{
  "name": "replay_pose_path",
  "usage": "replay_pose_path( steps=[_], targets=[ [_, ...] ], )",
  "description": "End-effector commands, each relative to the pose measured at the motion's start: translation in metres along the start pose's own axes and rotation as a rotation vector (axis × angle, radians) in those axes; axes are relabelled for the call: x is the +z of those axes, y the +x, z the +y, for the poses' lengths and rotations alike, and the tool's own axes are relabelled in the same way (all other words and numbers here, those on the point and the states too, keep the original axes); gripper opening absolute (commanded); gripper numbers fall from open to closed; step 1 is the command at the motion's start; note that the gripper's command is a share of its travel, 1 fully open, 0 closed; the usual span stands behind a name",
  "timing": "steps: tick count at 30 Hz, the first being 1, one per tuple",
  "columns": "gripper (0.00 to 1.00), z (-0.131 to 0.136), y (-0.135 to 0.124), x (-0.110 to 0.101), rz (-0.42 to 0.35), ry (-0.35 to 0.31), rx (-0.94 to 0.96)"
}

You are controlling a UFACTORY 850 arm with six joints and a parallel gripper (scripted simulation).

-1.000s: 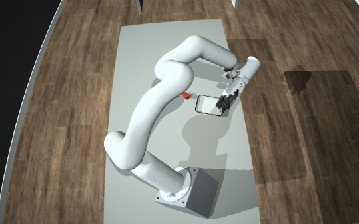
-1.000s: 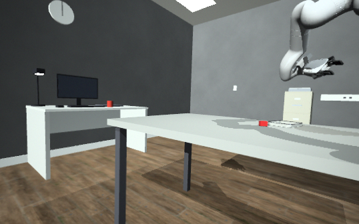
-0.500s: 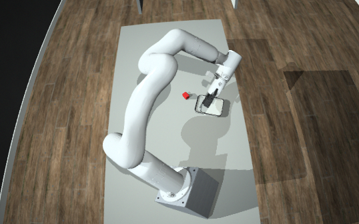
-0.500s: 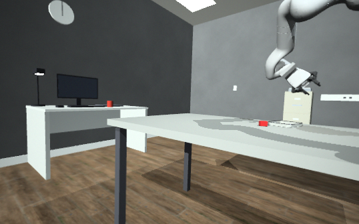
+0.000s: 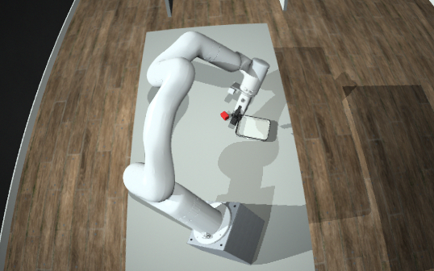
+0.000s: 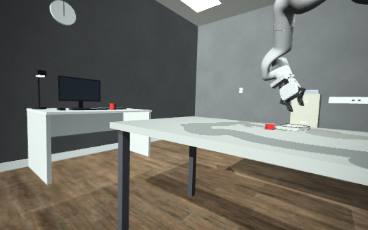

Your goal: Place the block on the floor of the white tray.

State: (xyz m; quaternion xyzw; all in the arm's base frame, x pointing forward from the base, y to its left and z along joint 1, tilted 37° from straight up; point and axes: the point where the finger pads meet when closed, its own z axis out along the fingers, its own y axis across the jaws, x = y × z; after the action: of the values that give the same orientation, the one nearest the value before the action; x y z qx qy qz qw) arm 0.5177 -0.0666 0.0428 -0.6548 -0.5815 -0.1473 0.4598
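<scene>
Block placement turns on one relation, and we record it from the largest items down. We find the grey table point(image 5: 202, 169) carrying the arm, the white tray point(image 5: 254, 127) and the red block point(image 5: 224, 116). The tray lies flat on the table, and in the top view its near corner sits under or just beside the fingers. The block rests on the table outside the tray, apart from its rim and near it, on the side away from the tray's middle.

We find the gripper point(image 6: 295, 101) pointing down and well above the table in the exterior view, with nothing between its fingers. The fingers stand partly spread, short of full width, and grip nothing.

From the fingers, the block lies below and a little to one side, on the side opposite the tray. In the top view it shows just left of the fingertips. The block looks roughly cubic, so we note no long axis to align with.

We judge that the coming move calls for a short sideways shift away from the tray, then a straight descent over the block.
</scene>
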Motion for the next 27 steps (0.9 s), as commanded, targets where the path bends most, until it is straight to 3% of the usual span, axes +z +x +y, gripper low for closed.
replay_pose_path(
  steps=[1,2,4,5,6,7,9,11,14,16,19,27],
  targets=[
    [0.63,0.036,0.029,0.015,-0.038,-0.173,0.107],
    [0.63,0.050,0.041,0.019,-0.045,-0.248,0.167],
    [0.63,0.050,0.041,0.019,-0.045,-0.248,0.167],
    [0.63,0.062,0.051,0.023,-0.050,-0.317,0.226],
    [0.63,0.062,0.051,0.023,-0.050,-0.317,0.226],
    [0.63,0.072,0.059,0.025,-0.052,-0.378,0.281],
    [0.63,0.072,0.059,0.025,-0.052,-0.378,0.281],
    [0.63,0.085,0.072,0.028,-0.053,-0.476,0.374],
    [0.63,0.085,0.072,0.028,-0.053,-0.476,0.374],
    [0.63,0.092,0.079,0.029,-0.052,-0.541,0.438],
    [0.63,0.096,0.083,0.029,-0.050,-0.582,0.480],
    [0.63,0.096,0.083,0.029,-0.050,-0.585,0.484]
  ],
)
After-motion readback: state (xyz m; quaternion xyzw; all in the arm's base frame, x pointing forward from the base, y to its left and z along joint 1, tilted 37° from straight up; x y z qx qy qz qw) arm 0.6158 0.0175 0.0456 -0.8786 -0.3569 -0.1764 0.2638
